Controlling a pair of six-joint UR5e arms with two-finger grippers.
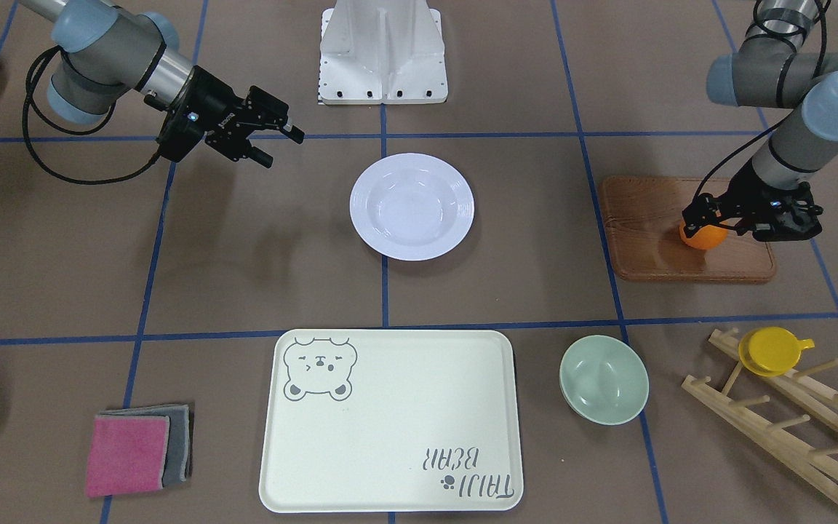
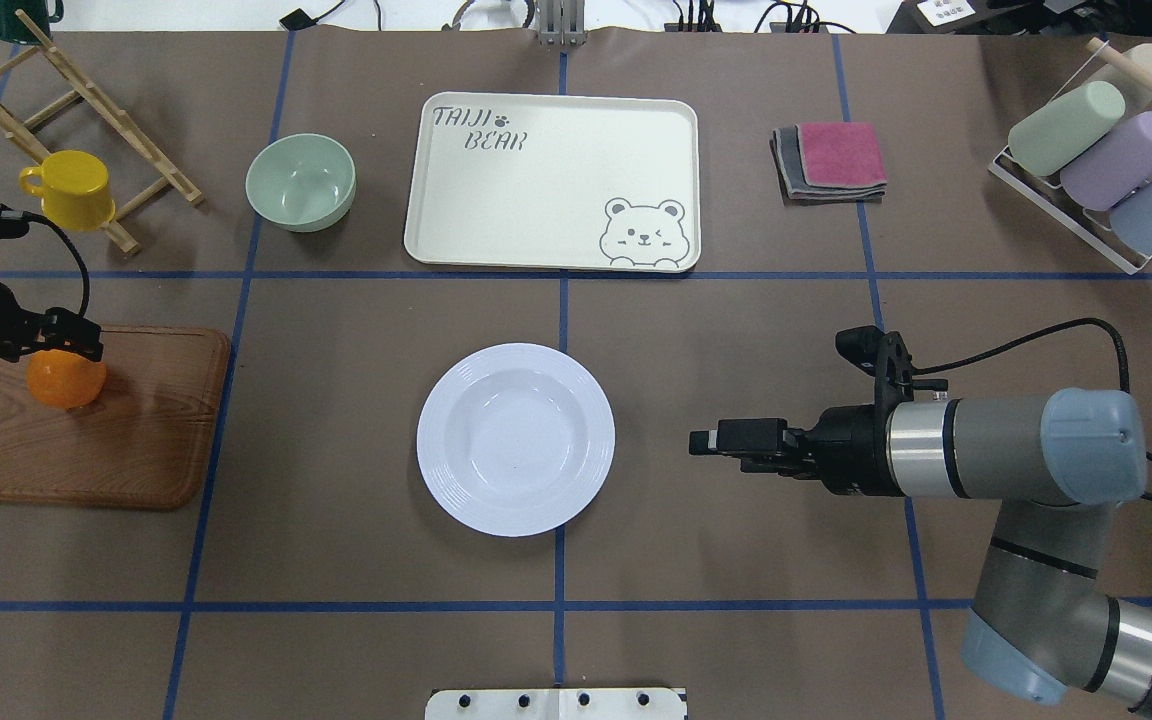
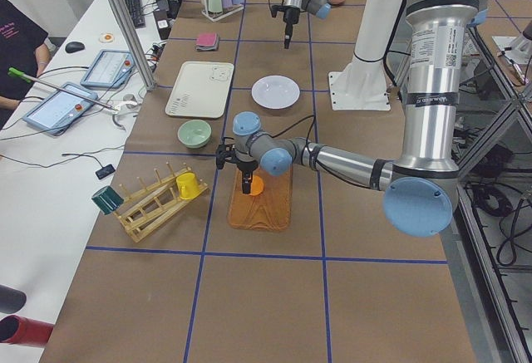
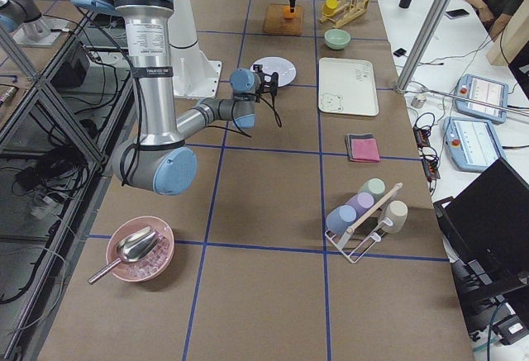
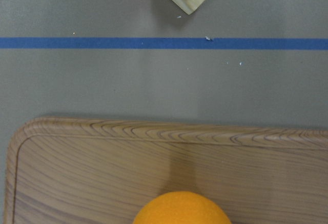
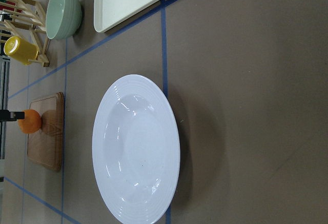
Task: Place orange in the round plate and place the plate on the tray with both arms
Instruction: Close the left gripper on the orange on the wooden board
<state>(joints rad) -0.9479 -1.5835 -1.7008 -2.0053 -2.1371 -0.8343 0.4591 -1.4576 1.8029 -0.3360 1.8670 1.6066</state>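
Note:
The orange [image 2: 66, 385] sits on a brown wooden board [image 2: 136, 430] at the table's left. My left gripper [image 2: 66, 350] is lowered over the orange, with a finger on either side of it. The fingers do not press on it. The left wrist view holds the orange's top [image 5: 182, 208] and the board. The white round plate [image 2: 515, 438] lies empty mid-table. My right gripper [image 1: 283, 147] hovers to its right, tilted down, pointing at it, with its fingers apart and nothing between them. The cream bear tray [image 2: 536, 190] lies beyond the plate.
A pale green bowl [image 2: 300, 182] stands left of the tray. A yellow cup [image 2: 71, 188] hangs on a wooden rack [image 2: 86, 100] behind the board. Folded cloths [image 2: 831, 160] and a rack of pastel cups [image 2: 1101, 165] are at the far right. A person [image 3: 17, 47] sits at a side desk.

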